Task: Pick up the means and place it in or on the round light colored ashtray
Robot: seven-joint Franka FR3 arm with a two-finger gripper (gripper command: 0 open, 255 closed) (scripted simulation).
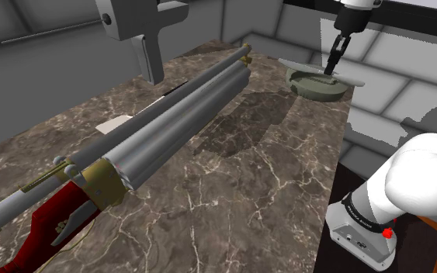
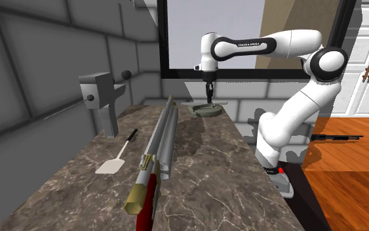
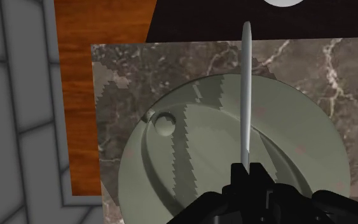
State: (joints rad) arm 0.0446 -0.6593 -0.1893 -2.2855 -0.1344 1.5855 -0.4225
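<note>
gripper (image 3: 247, 172): fingers clamped on the thin grey flat piece (image 3: 247, 95), held edge-on and extending beyond the fingertips
round grey-green ashtray (image 3: 184, 165): directly beneath gripper and piece, at a corner of the marbled brown bench (image 1: 232, 178); contact between piece and ashtray not discernible
long double-barrelled gun (image 1: 170, 116): on bench, well apart from gripper
</note>
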